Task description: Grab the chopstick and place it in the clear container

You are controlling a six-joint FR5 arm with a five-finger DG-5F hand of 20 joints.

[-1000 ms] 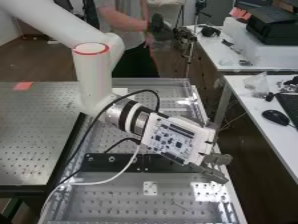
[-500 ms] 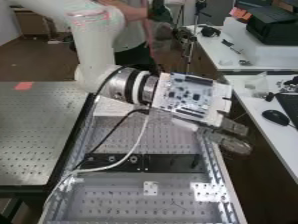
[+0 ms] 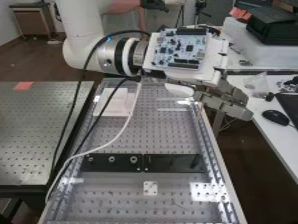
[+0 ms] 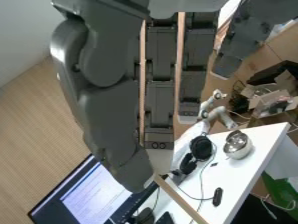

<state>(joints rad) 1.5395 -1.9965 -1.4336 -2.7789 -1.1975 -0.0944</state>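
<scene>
The hand is raised over the bench's far right side in the high view, its dark grey fingers pointing right and slightly down. In the wrist view, the hand has its thumb bent in across the long fingers. A thin wooden chopstick slants out from beside the thumb's tip, pinched there; its other end runs out of the picture. The part behind the thumb is hidden. I cannot make out a clear container for certain.
A pale square piece lies on the perforated bench, with a black bar across its middle. A cable hangs from the arm. The wrist view has a white desk with a metal bowl and headphones.
The hand has risen and moved away toward the bench's far end, from above the black bar to the far right side, tilting its fingers from slightly down to more sideways.
</scene>
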